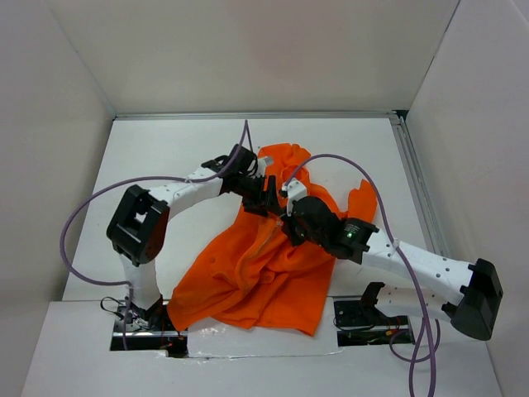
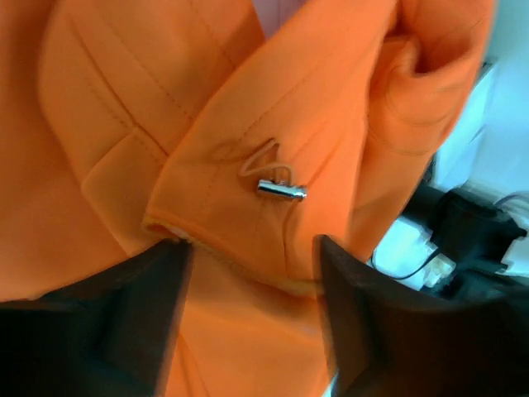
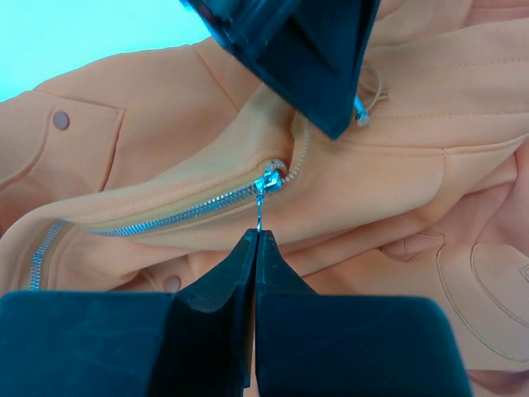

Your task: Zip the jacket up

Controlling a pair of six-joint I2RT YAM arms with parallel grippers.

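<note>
Orange jacket [image 1: 248, 265] is lying crumpled across the middle of the worktop [image 1: 157, 149]. Its hem is reaching toward the near edge between the two arm bases, and its collar end is bunching toward the far edge. Both arms are meeting over its upper half.

Step in hand, as I am reading it: running the zipper closed.

- The pull should be going along the line of the teeth [image 3: 157, 219], away from the meshed run, not lifting off the cloth.
- The cloth needs to be going taut first. The fold ahead of the slider [image 3: 271, 174] is likely to be snagging otherwise.
- The pull tab [image 3: 259, 211] is thin and caught only at its end, so a slow, steady draw is looking safer than a jerk.

The right gripper [image 3: 257, 238] is pressing its fingers together, pinching the pull tab. The slider is sitting just beyond the fingertips, with the meshed silver teeth trailing off to the left in the right wrist view. Cloth is folding over past the slider, so the track remaining is not readable.

The left gripper [image 2: 252, 269] is standing with its fingers spread. A fold of orange cloth carrying a small silver cord end [image 2: 281, 190] is lying in the gap. Cannot tell whether either pad is touching it. Seen from the right wrist, one of its fingers is hanging just above the slider.
</note>
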